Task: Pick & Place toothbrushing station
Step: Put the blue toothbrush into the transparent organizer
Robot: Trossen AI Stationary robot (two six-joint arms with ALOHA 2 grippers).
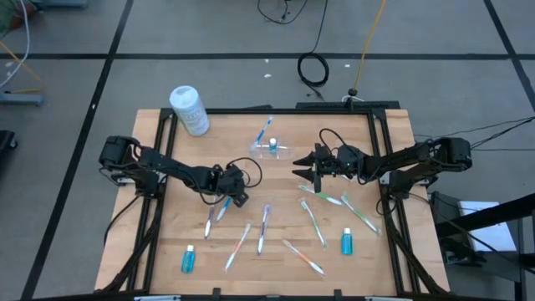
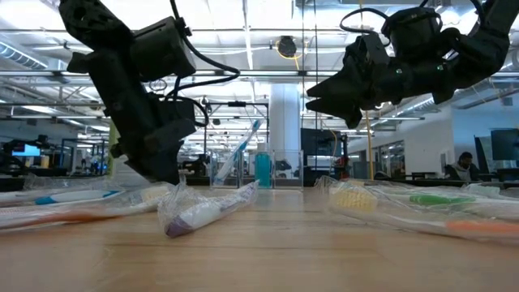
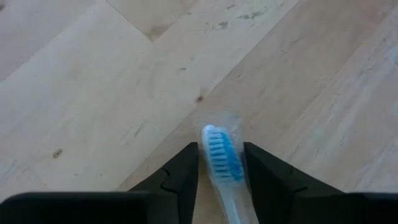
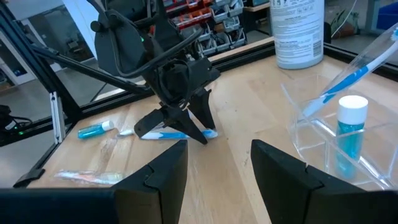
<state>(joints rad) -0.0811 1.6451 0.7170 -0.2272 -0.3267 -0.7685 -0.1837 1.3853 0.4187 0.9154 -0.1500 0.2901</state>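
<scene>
The toothbrushing station (image 1: 272, 149) is a small clear plastic holder standing on the table's far middle. A blue toothbrush leans in it and a blue tube with a white cap stands in it (image 4: 351, 124). It also shows in the low view (image 2: 261, 169). My right gripper (image 1: 299, 171) is open and empty, just to the right of the holder and above the table (image 4: 217, 168). My left gripper (image 1: 232, 194) is low at the table's middle left, part open around a wrapped blue-and-white toothbrush (image 3: 222, 163). My left gripper has the toothbrush between its two parted fingers (image 3: 186, 171), at the head end. The blue bristled head (image 3: 219, 152), in its clear wrap, sticks out past the fingertips. The fingers come from above, slanting down. The brush lies about level at the table top (image 4: 177, 134).
A white cylindrical canister (image 1: 189, 109) stands at the far left corner. Several wrapped toothbrushes (image 1: 313, 221) and two small blue tubes (image 1: 188, 261) (image 1: 346, 242) lie scattered over the near half of the wooden table. Black frame rails (image 1: 384, 142) run along the table's sides.
</scene>
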